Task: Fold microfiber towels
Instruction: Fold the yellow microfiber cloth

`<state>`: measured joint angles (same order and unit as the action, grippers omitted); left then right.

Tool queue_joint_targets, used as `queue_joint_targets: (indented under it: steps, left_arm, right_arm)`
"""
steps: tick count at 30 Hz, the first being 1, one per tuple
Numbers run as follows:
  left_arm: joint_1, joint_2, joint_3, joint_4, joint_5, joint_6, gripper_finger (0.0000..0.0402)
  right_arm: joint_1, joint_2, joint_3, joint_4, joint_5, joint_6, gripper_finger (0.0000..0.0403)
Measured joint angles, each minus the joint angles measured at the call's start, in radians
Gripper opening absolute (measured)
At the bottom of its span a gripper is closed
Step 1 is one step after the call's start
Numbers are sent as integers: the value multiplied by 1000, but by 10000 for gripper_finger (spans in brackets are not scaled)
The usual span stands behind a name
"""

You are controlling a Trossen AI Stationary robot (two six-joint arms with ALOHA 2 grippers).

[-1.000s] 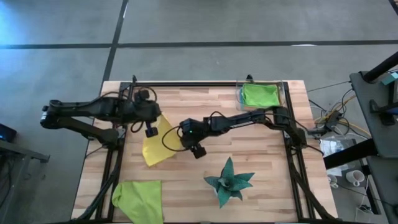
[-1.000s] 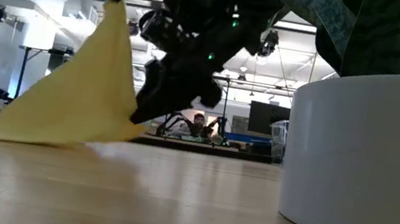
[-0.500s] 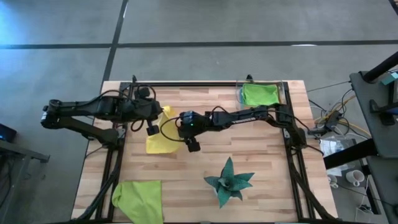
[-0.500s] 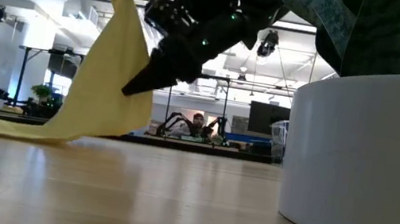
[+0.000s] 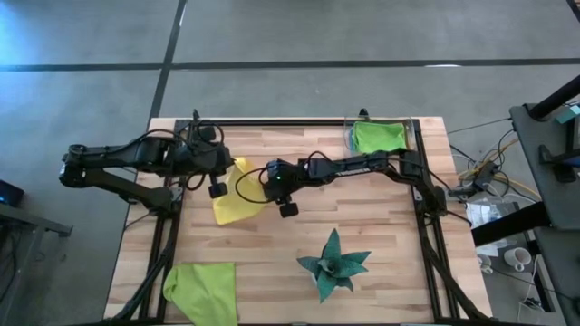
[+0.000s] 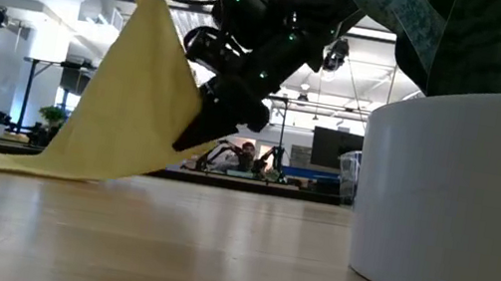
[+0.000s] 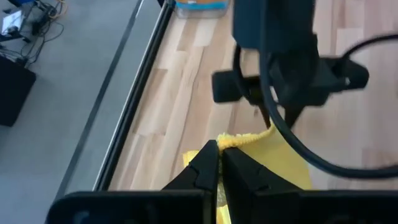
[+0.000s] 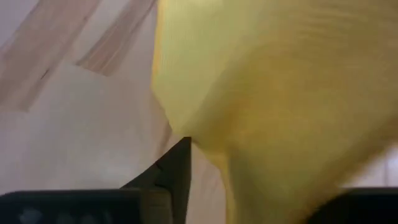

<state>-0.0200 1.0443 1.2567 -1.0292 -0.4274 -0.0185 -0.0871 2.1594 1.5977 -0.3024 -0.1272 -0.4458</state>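
The soft yellow microfiber towel (image 5: 234, 201) hangs over the left-centre of the pale wooden slatted table (image 5: 381, 226), one corner lifted and its lower part trailing on the boards. The left pincer (image 5: 237, 165) is closed on that raised corner; in the left wrist view its two dark fingers (image 7: 205, 168) press together with the yellow edge (image 7: 261, 140) caught between them. In the low view the cloth (image 6: 126, 101) drapes down as a slanted sheet from the top, its bottom hem resting on the table.

The right pincer (image 5: 265, 184) sits against the towel's other side, well below the left one. In the right wrist view a dark finger (image 8: 171, 171) lies right at the yellow fabric (image 8: 280, 93), which fills most of the sight; whether its jaws have clamped on the cloth I cannot tell.

A lime green microfiber towel (image 5: 201, 290) lies crumpled at the table's near left corner. Another lime green towel (image 5: 378, 138) rests in a clear plastic bin (image 5: 349, 140) at the far right corner. A dark teal spiky star-shaped object (image 5: 335, 263) stands in a white round pot (image 6: 464, 195) near the front, well apart from both pincers
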Motion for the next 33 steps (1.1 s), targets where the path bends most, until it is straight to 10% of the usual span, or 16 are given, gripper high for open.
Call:
queue_joint_targets:
  steps: [11,20,33]
  left_arm:
    - [0,2,-2,-28,2,-1,0]
    - [35,55,-13,-27,-67,-11,0]
    - [172,122,-25,144,-166,19,0]
  right_arm:
    - [-18,-6,109,-246,4,-8,36]
    - [-30,-83,202,-624,357,-64,9]
    - [-174,-317,218,-709,445,-124,9]
